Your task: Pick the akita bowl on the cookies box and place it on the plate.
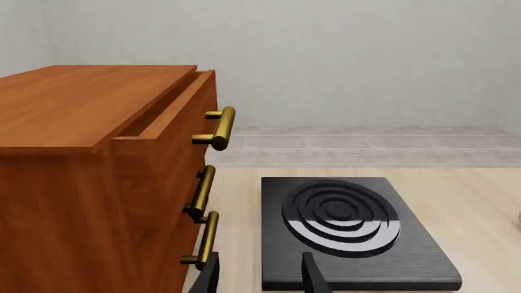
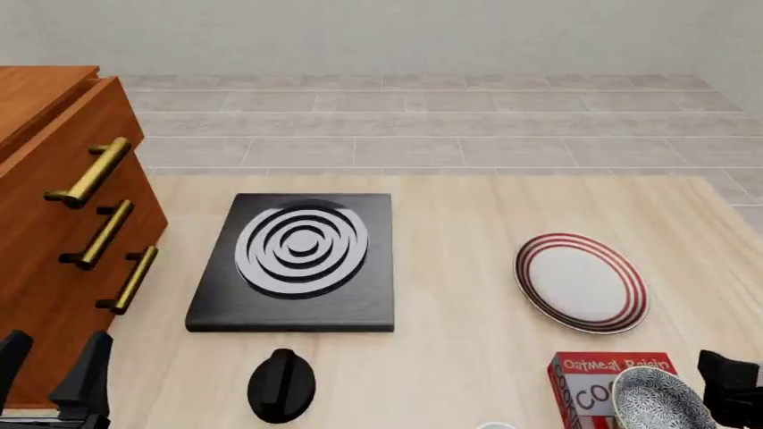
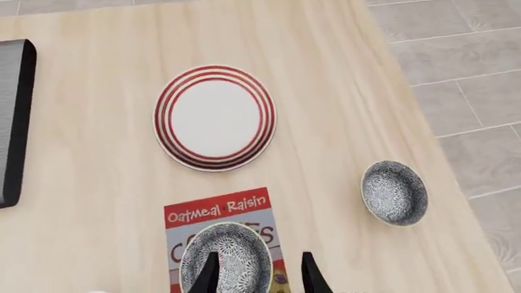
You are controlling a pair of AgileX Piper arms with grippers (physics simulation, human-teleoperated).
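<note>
The small speckled black-and-white akita bowl [image 3: 226, 257] sits on the red rectangular cookies box [image 3: 218, 215], not yet lifted. The right gripper [image 3: 257, 273] hovers over the bowl, fingers apart, empty. Just beyond the box, the round white red-ringed plate [image 3: 215, 117] waits bare; the left gripper [image 1: 258, 274] idles, fingers apart.

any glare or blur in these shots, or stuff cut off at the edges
Left wrist view: a bright sheen streaks the stove's rings; all sharp. Front view: flat, even light, no blur, but the cookies box and the bowl on it are cropped by the bottom edge. Right wrist view: crisp, the plate whole, a soft shadow beside it.
</note>
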